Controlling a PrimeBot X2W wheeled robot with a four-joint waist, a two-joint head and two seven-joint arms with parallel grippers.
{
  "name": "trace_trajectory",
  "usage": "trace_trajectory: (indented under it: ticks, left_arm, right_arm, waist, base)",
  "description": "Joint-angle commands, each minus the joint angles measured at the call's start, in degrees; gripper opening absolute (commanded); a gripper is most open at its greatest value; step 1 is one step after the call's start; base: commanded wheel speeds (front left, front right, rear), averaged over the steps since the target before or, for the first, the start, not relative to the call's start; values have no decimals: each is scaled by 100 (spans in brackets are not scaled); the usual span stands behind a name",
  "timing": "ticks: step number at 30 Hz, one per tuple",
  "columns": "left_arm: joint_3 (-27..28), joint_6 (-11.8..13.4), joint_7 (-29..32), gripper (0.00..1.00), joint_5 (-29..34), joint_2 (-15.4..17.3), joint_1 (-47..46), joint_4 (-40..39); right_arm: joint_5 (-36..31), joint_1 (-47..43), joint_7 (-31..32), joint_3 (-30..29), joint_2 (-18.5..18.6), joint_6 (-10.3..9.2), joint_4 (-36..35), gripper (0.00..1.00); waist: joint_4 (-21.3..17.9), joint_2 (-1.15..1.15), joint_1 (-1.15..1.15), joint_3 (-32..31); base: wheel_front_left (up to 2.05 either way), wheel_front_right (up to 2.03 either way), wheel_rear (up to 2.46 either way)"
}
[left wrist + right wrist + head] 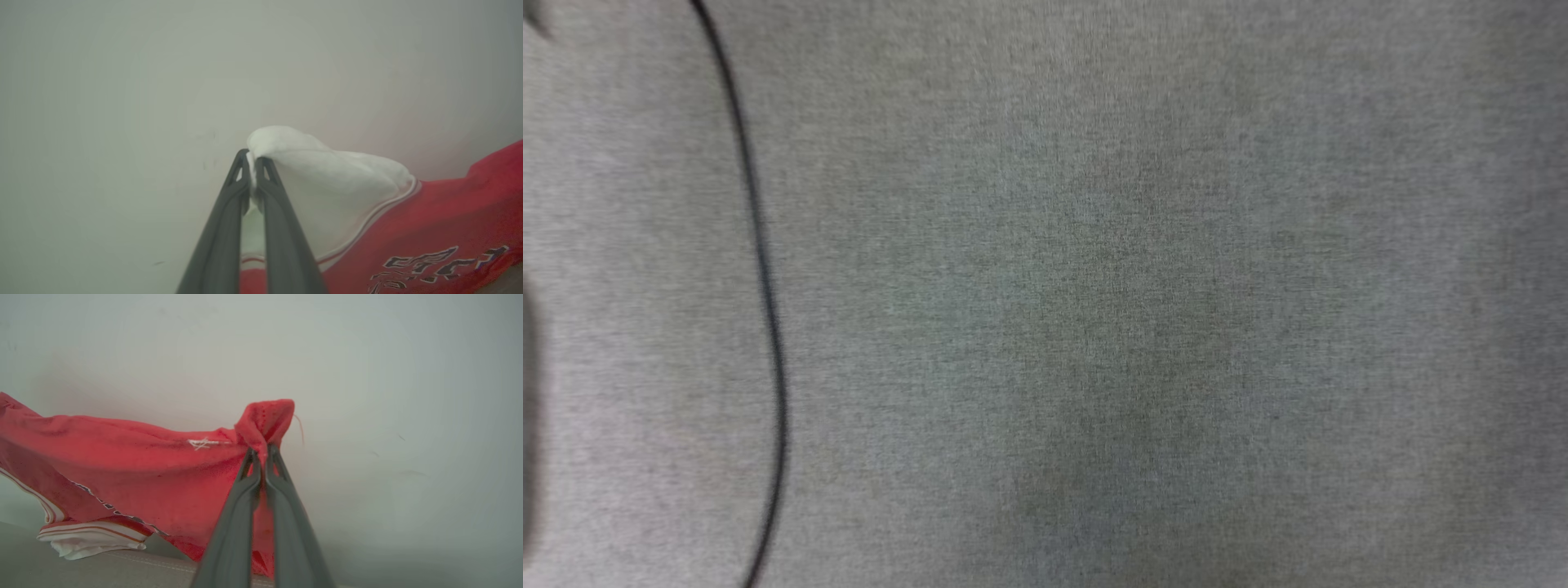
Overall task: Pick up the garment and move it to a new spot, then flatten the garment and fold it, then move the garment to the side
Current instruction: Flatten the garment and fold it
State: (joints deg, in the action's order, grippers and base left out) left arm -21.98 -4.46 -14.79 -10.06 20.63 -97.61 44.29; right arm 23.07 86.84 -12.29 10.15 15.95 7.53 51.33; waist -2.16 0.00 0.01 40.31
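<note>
My left end effector (254, 160) pinched the white sleeve (327, 175) of the red jersey (433, 212) at mid-frame, fingers nearly together. My right end effector (263, 453) clamped a bunched red fold, the jersey draping toward lower left.

My left gripper (253, 157): two long dark-grey fingers (222, 228), tapered, matte, triangular slot near each tip. Right gripper (262, 451): same build.

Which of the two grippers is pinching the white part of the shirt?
The left gripper: its jaws are shut on the white sleeve of the garment. The right gripper pinches a red fold instead.
</note>
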Motion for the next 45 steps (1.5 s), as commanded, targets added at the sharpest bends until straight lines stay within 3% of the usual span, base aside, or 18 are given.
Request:
trace_trajectory:
  ticks: [1,12,24,25,30,35,45]
  left_arm:
    - [-3,72,-27,0,-81,-92,464,-76]
    - [-114,285,-39,0,-587,-442,4082,-882]
    - [-300,371,453,0,-1172,-337,6986,-1436]
    - [-289,461,601,0,-1261,-244,7455,-1678]
    - [-342,555,952,0,-1352,-18,8116,-2201]
    - [-478,483,1422,0,-1488,405,8988,-3027]
    - [-757,514,1916,0,-1613,891,10279,-4090]
  right_arm:
    - [130,-316,-71,105,19,-9,-3,0]
    - [1154,-2669,-160,881,266,-9,-302,0]
    - [2228,-4799,89,1636,516,-7,-803,0]
    - [2448,-5126,158,1787,603,-8,-903,0]
    - [2765,-5561,195,1935,699,-7,-950,0]
    - [3172,-6208,277,2044,905,-8,-952,0]
    - [3888,-7457,667,2246,1474,-8,-1620,0]
  waist:
    - [57,0,-1,-248]
    - [243,0,-1,-1669]
    - [376,0,-1,-2787]
    - [388,0,-1,-2956]
    - [436,0,-1,-3191]
    - [505,0,-1,-3546]
    - [484,0,-1,-4107]
  base:
    - [0,0,0]
    - [0,0,0]
    - [0,0,0]
    - [0,0,0]
    - [0,0,0]
    - [0,0,0]
    - [0,0,0]
